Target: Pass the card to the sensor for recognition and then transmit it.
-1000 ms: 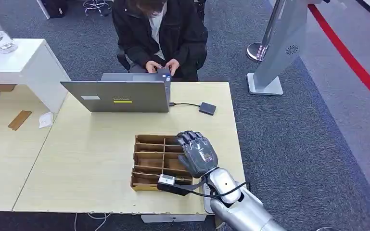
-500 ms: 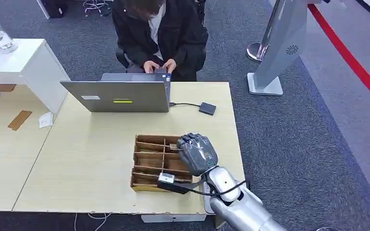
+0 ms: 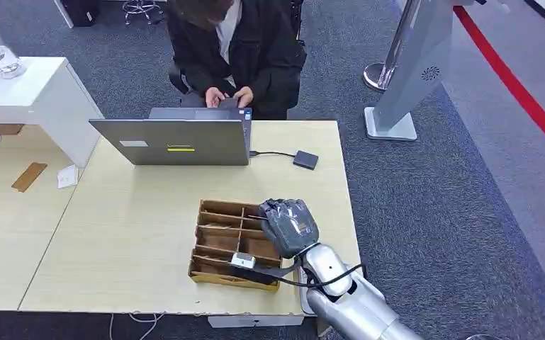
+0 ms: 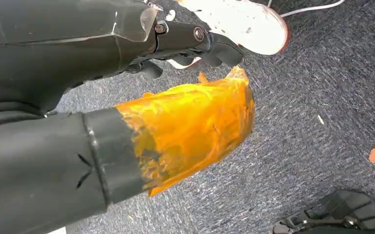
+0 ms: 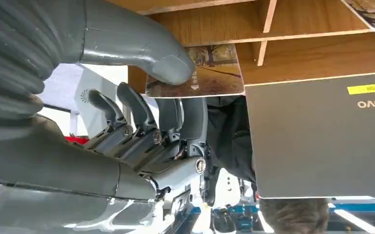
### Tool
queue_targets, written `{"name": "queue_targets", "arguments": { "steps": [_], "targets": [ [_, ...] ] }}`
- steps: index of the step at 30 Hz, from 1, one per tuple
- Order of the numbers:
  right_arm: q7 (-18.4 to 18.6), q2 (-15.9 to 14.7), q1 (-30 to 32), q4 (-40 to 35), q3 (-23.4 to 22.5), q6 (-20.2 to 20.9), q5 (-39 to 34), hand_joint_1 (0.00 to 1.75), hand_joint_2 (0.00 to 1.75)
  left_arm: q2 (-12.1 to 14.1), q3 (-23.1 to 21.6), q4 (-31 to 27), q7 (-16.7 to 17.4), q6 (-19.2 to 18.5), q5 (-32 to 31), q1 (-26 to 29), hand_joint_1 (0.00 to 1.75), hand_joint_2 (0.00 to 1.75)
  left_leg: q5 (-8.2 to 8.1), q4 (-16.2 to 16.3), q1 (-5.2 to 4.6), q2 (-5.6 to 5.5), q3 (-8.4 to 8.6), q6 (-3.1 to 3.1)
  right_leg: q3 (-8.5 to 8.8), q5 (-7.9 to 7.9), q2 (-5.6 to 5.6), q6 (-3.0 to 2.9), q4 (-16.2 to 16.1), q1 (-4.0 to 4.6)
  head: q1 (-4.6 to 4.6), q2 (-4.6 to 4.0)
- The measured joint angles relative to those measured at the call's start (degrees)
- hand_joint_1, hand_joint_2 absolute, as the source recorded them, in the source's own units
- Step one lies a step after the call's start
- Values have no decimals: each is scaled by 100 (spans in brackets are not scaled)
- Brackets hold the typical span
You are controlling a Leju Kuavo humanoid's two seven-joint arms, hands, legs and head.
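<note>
On my console, the right hand (image 3: pixel 289 225) sat over the right-hand compartments of the cardboard tray (image 3: pixel 216 244) on the worktop (image 3: pixel 135 234). One second earlier its fingers were spread above the tray; half a second earlier they had curled; at this moment they were closed. The right wrist view confirmed the result: the thumb (image 5: pixel 170 68) pressed on the face of the card (image 5: pixel 209 70), with the darker fingers (image 5: pixel 175 117) set under it. The card was therefore pinched in the right hand, its far edge close against the tray's wooden dividers. I could not tell whether it had fully cleared its compartment.

I judged the pick to be complete and the presenting step to be next. The small dark reader (image 3: pixel 305 159), cabled to the laptop (image 3: pixel 173 142), lay well apart from the tray, toward the seated person (image 3: pixel 237 49). Lift straight before travelling, since the dividers could catch the card's edge.

The left hand (image 4: pixel 185 126) hung over the carpet, holding nothing that I could see; whether its fingers were spread or curled I could not tell.
</note>
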Motion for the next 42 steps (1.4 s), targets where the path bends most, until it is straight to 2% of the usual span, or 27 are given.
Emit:
{"name": "queue_targets", "arguments": {
  "steps": [6, 21, 33, 42],
  "targets": [
    [-146, 17, 28, -115, 2, -280, -9, 175, 175, 0, 0, 0, 0, 0, 2, 1, 0, 0, 0, 0, 0, 0, 0, 0, -1, 0, 0, 0, 0, 0, 0, 0],
    [-365, 17, 224, -1063, 2, -942, 63, 175, 175, 0, 0, 0, -13, 22, 31, 8, 0, 0, 0, 0, 0, 0, 0, 0, -1, 0, 0, 0, 0, 0, 0, 0],
    [-490, -31, 397, -1974, 39, -1148, 114, 175, 175, 2, 0, 0, -26, 79, 92, 31, 0, 0, 0, 0, 0, 0, 0, 0, 0, 0, 0, 0, 0, 0, 0, 0],
    [-549, -81, 415, -2330, 81, -1244, 114, 175, 175, 9, 2, 0, -26, 90, 94, 32, 0, 0, 0, 0, 0, 0, 0, 0, 0, 0, 0, 0, 0, 0, 0, 0]
  ]
}}
